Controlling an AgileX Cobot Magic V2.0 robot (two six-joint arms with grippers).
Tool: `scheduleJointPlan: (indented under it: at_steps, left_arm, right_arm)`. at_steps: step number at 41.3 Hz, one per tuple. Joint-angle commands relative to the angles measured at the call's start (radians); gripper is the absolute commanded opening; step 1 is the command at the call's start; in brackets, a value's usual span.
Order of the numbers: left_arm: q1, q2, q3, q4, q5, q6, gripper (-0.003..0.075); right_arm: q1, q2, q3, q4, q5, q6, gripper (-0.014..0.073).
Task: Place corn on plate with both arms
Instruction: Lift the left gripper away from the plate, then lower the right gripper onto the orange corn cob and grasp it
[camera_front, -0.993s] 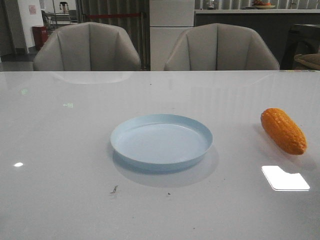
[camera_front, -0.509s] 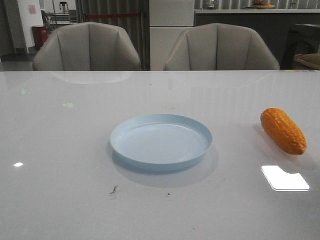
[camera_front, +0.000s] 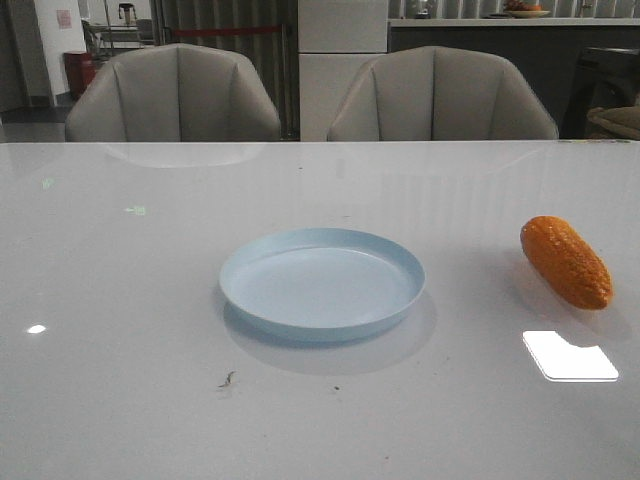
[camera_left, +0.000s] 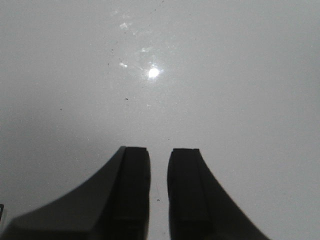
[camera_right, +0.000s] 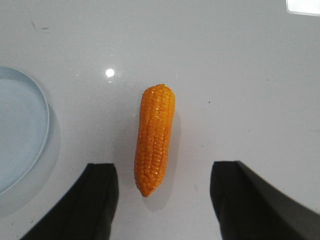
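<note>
The orange corn (camera_front: 566, 261) lies on the white table at the right, pointing towards the front edge, well apart from the pale blue plate (camera_front: 322, 285) in the middle. In the right wrist view my right gripper (camera_right: 165, 172) hangs open above the table, its fingers on either side of the corn's (camera_right: 155, 137) tapered tip without touching it; the plate's rim (camera_right: 44, 107) shows off to one side. My left gripper (camera_left: 159, 155) is over bare table, its fingers nearly together with only a thin gap and nothing between them. Neither arm shows in the front view.
Two grey chairs (camera_front: 178, 95) stand behind the table's far edge. A bright light patch (camera_front: 570, 356) reflects on the tabletop in front of the corn. A small dark speck (camera_front: 228, 378) lies in front of the plate.
</note>
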Motion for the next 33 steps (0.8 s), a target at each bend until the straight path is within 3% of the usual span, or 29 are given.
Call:
scheduleJointPlan:
  at_steps: [1,14,33]
  left_arm:
    - [0.0,-0.016,-0.027,-0.015,-0.062,-0.011,0.0201]
    - [0.0,-0.016,-0.027,-0.015,-0.105,-0.011,0.0202]
    - [0.0,-0.016,-0.027,-0.013,-0.132,-0.011,0.0202]
  right_arm:
    - [-0.001,0.093,-0.139,-0.003,0.031,-0.001,0.0512]
    - [-0.001,0.407,-0.347,-0.003,0.137,-0.001,0.0512]
    - [-0.001,0.581,-0.365,-0.002,0.164,-0.001,0.0512]
